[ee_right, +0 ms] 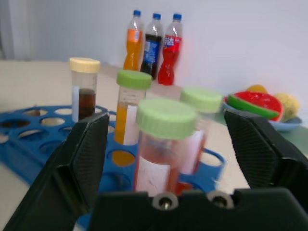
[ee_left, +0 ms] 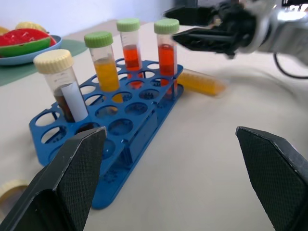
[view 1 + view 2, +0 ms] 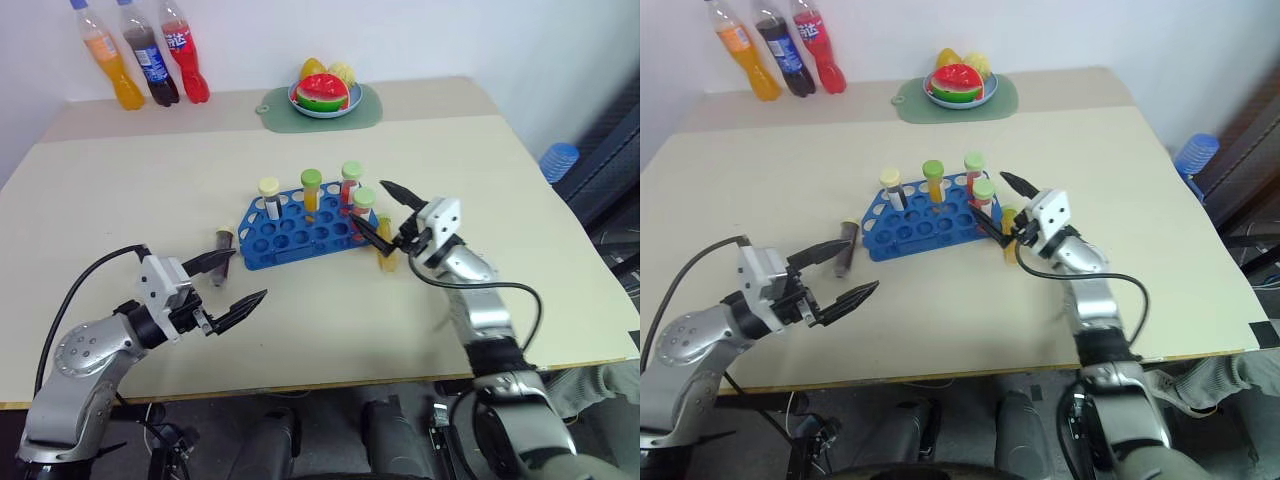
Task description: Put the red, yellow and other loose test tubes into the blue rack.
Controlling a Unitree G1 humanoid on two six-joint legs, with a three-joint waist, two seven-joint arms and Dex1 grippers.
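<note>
The blue rack (image 3: 305, 228) sits mid-frame on the surface (image 3: 330, 330), four capped tubes upright in it. My right fingers (image 3: 375, 212) are spread wide just right of the rack, gripping nothing (a yellow tube (image 3: 385, 256) lies beneath them). My left fingers (image 3: 226, 285), lower left, gape empty; a dark tube (image 3: 223, 241) lies by the rack's left end.

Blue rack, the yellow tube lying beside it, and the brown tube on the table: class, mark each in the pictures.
blue rack (image 3: 290, 238), left eye view, bare top plate.
yellow tube (image 2: 202, 83), left wrist view, its middle.
brown tube (image 3: 847, 247), right eye view, its body.
</note>
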